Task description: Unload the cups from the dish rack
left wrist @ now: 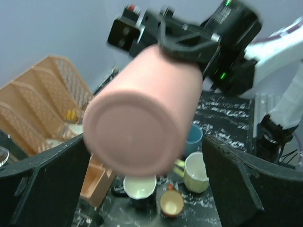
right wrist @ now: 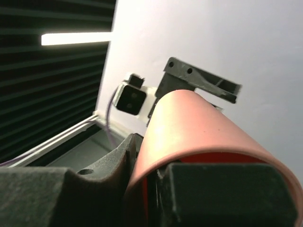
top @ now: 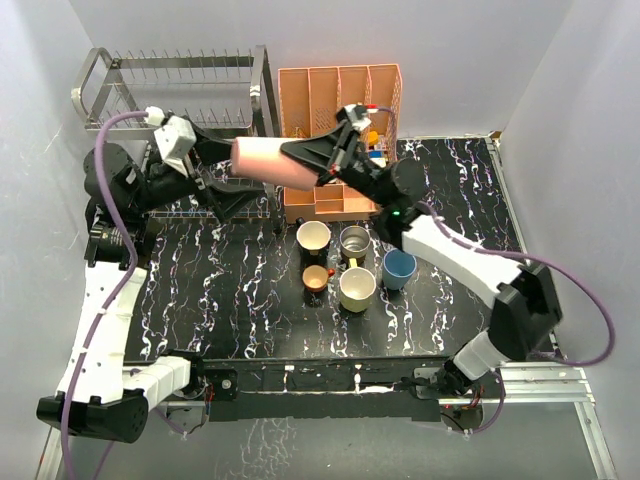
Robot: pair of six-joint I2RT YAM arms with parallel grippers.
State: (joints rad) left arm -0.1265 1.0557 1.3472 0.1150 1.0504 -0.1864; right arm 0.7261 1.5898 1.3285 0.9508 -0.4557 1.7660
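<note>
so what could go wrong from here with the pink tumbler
1. The right tool grips the pink tumbler only at its rim, sideways in mid-air, so it may sag or slip.
2. The open left tool flanks the tumbler's base; pulling back off-line could clip it.
3. A drop would likely land among the cups standing below.

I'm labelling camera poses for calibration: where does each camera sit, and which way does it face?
Top external: above, behind the arm bases, looking down on the table; both arms show, pink tumbler between them.
Left wrist: on the left arm, facing the tumbler's base and right gripper; its own open fingers frame it.
Right wrist: on the right arm, facing along the tumbler; its own fingers clamp the rim.
Shared: all three show the tumbler.
</note>
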